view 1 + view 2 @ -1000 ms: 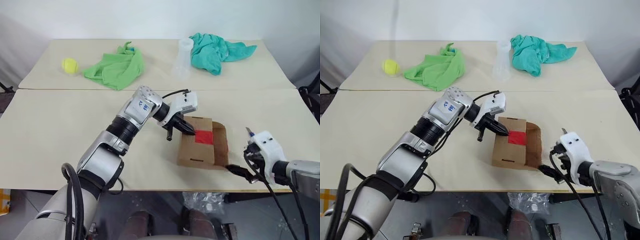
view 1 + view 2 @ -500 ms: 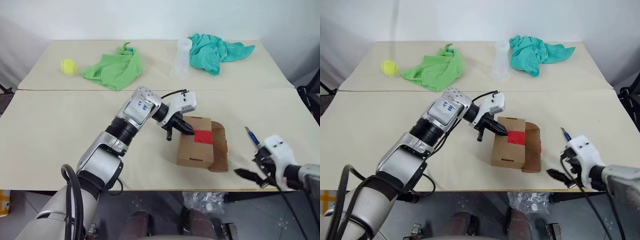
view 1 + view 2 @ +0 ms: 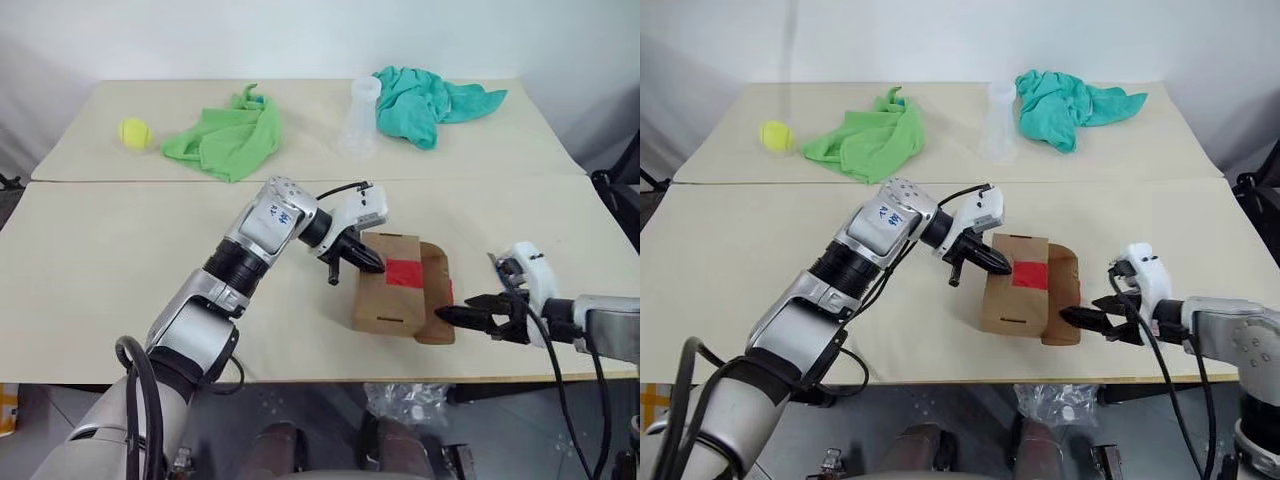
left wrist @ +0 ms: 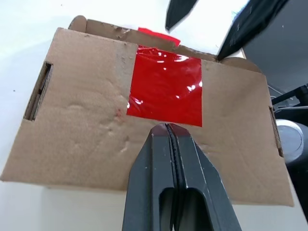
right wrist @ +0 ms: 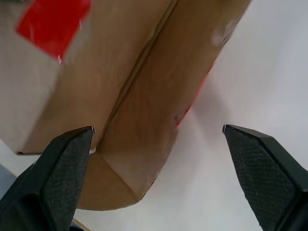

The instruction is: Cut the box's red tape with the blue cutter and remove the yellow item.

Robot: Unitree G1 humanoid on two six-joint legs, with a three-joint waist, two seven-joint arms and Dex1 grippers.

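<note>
one blue scribble, unreadable, on left arm (image 3: 272, 212); box (image 3: 387, 297) unlabelled.

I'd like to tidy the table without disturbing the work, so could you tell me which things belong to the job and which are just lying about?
Job:
- box
- red tape
- left tool, shut, at the tape's edge
- right tool, open, by the box's flap

Lying about:
- tennis ball
- green cloth
- teal cloth
- clear plastic container
</note>
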